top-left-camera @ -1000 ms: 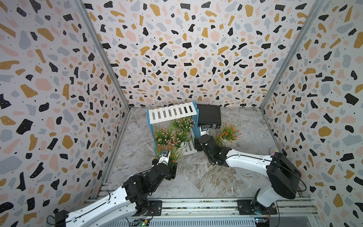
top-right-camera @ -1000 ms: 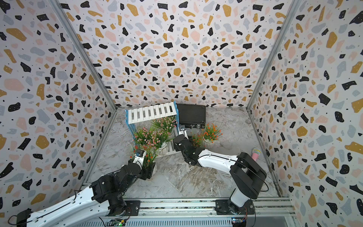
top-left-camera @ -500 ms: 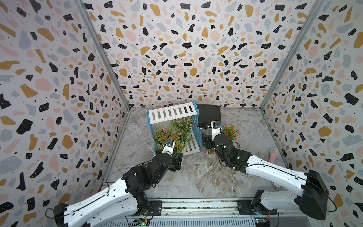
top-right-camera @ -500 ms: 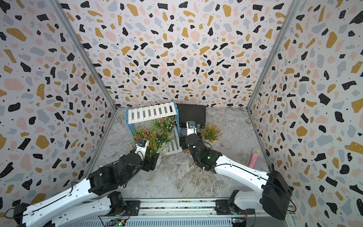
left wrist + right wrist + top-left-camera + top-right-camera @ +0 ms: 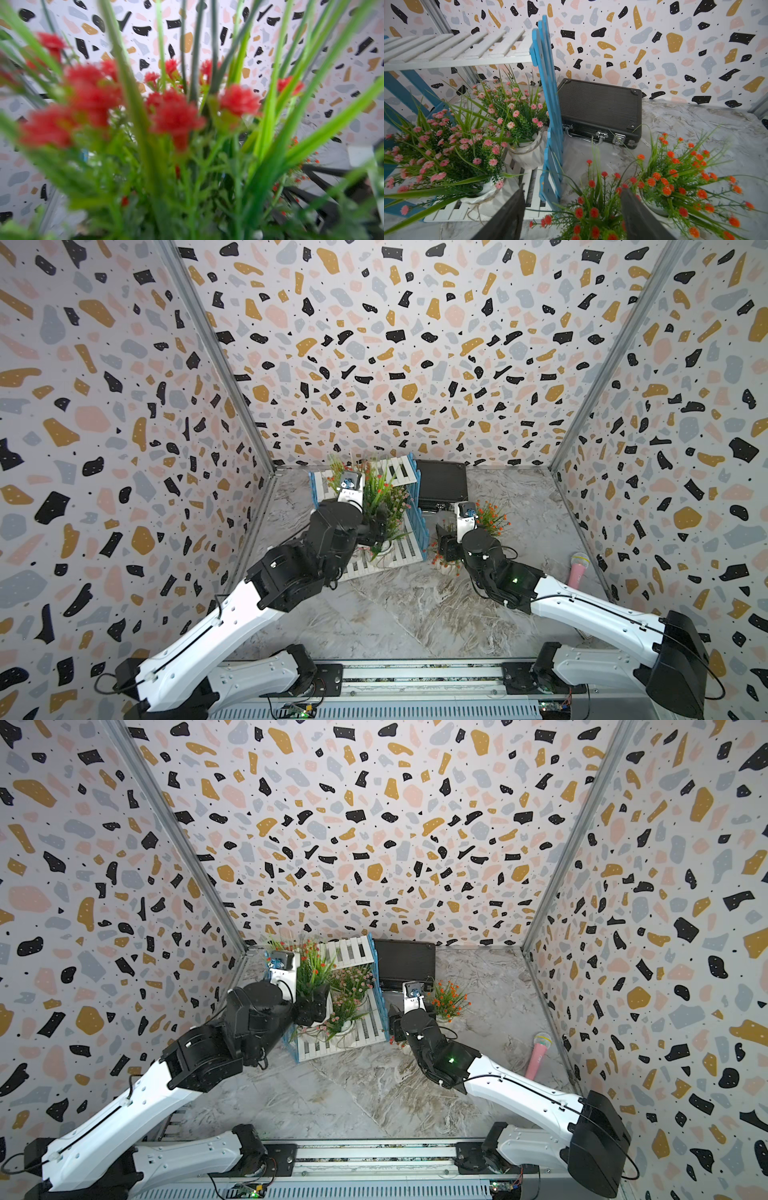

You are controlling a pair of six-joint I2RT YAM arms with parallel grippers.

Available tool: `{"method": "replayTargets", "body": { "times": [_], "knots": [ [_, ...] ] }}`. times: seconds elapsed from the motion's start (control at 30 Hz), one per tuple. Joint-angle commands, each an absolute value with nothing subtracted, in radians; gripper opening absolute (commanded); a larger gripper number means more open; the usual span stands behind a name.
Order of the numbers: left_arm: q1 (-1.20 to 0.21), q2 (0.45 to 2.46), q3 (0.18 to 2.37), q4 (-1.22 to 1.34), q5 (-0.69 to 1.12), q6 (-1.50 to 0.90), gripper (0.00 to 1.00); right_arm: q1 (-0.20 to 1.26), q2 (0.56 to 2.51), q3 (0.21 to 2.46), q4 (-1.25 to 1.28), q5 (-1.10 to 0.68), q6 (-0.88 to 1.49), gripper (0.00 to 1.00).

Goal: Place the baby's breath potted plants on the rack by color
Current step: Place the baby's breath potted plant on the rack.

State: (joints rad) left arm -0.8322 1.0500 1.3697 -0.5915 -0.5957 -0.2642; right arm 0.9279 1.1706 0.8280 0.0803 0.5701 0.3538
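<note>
Left gripper (image 5: 316, 1006) clasping orange-red plant (image 5: 311, 969), grassy leaves

White arms (image 5: 216, 626), black joints (image 5: 291, 572), cables (image 5: 702, 659)

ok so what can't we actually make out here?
- left gripper: jaws unseen. The left wrist view is filled with blurred blossoms of the orange-red plant, so the grip is unconfirmed.
- Right wrist view: the pot of the near plant, between the right gripper jaws, is cut off by the frame edge.
- pink plants on the rack: count unclear because the foliage overlaps. The left arm hides part of the shelf in both top views.
</note>
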Motion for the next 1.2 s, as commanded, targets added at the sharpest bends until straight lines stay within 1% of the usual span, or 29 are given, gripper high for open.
{"method": "replayTargets", "body": {
  "times": [0.0,0.1,0.27,0.57,0.9,1.17],
  "knots": [
    [-0.739,1.079,1.472,-0.559,-0.547,-0.197,0.90,0.928,1.152,0.825,0.088,0.587,0.341,0.74],
    [-0.632,1.123,1.537,-0.559,-0.458,-0.193,0.90,0.925,1.149,0.817,0.094,0.588,0.337,0.74],
    [-0.504,1.188,1.596,-0.514,-0.357,-0.176,0.90,0.915,1.139,0.803,0.102,0.591,0.327,0.74],
    [-0.355,1.331,1.696,-0.447,-0.262,-0.164,0.90,0.899,1.126,0.768,0.117,0.595,0.312,0.74],
    [-0.274,1.376,1.648,-0.345,-0.237,-0.156,0.90,0.887,1.115,0.722,0.157,0.605,0.280,0.74],
    [-0.268,1.378,1.562,-0.261,-0.270,-0.128,0.90,0.884,1.141,0.718,0.175,0.586,0.287,0.74]
  ]
}}
